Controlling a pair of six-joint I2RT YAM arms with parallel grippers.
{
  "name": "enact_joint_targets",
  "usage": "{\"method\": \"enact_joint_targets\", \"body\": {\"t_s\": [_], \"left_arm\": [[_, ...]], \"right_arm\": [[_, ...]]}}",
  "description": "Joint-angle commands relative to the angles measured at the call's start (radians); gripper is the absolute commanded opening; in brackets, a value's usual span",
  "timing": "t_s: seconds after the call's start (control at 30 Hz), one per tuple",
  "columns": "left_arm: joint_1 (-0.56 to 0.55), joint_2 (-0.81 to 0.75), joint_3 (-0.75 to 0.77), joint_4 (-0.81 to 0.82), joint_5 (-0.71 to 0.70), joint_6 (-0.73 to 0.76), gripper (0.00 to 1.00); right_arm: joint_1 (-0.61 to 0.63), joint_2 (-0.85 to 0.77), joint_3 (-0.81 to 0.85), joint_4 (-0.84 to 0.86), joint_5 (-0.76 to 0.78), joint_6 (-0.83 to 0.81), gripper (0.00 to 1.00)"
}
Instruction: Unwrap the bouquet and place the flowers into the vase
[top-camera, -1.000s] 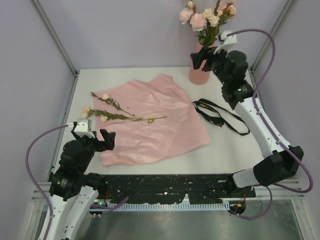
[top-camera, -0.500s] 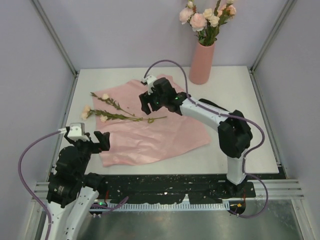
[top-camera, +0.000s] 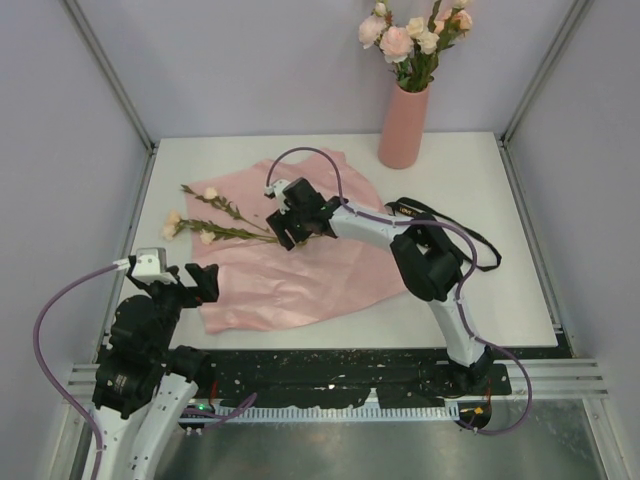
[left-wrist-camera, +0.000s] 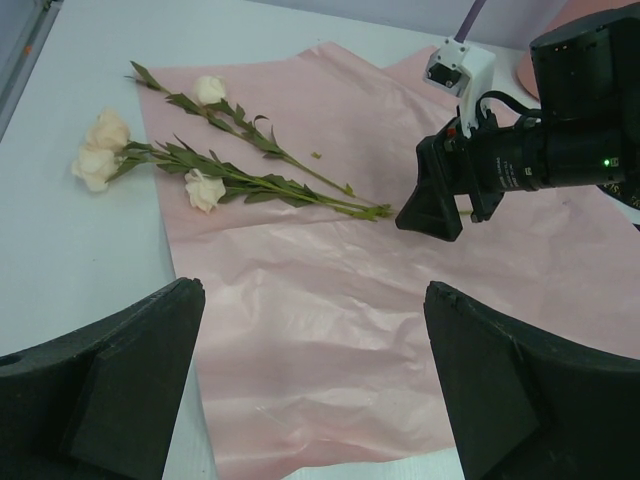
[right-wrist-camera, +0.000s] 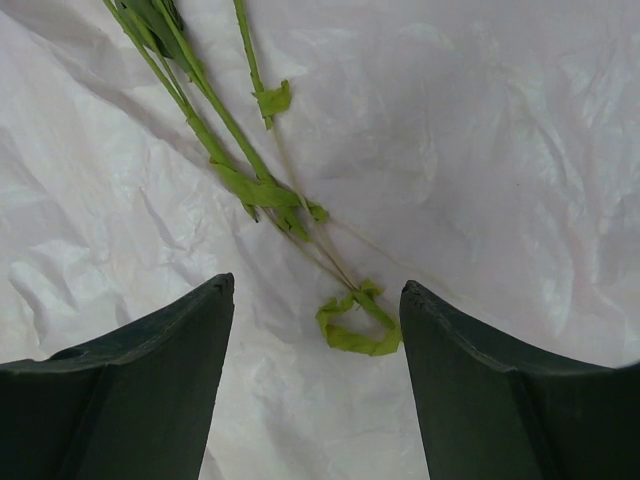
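A few loose flowers (top-camera: 222, 226) lie on the flat pink wrapping paper (top-camera: 330, 260), heads to the left; no wrapped bouquet is in view. Their cream roses and green stems (left-wrist-camera: 262, 184) also show in the left wrist view. My right gripper (top-camera: 292, 237) hangs open just above the stem ends (right-wrist-camera: 352, 318), which lie between its fingers (right-wrist-camera: 150, 370) untouched. The salmon vase (top-camera: 404, 128) stands at the back right with several roses (top-camera: 408, 38) in it. My left gripper (top-camera: 190, 283) is open and empty over the paper's near-left corner (left-wrist-camera: 300, 380).
A black ribbon (top-camera: 478, 243) lies right of the paper, partly behind the right arm (top-camera: 430, 262). The right arm's gripper (left-wrist-camera: 440, 195) shows in the left wrist view. Grey walls and metal posts enclose the white table (top-camera: 480, 180) on three sides.
The right arm has swung from the vase leftward across the paper and come down over the stem ends. The left gripper shifted slightly to the left.
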Motion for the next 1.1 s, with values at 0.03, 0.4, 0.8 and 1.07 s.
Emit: {"method": "enact_joint_targets", "body": {"t_s": [0.03,0.4,0.8,1.07], "left_arm": [[0.000,0.006,0.008,0.018,0.001,-0.003,0.96],[0.000,0.000,0.007,0.020,0.001,-0.001,0.96],[-0.003,0.000,0.007,0.020,0.003,0.001,0.96],[-0.001,-0.002,0.007,0.020,-0.002,-0.001,0.96]], "right_arm": [[0.024,0.009,0.082,0.047,0.037,-0.039,0.70],[0.033,0.111,0.209,-0.047,0.036,-0.036,0.67],[0.053,0.158,0.250,-0.134,0.114,-0.065,0.63],[0.071,0.158,0.231,-0.146,0.152,-0.106,0.53]]}}
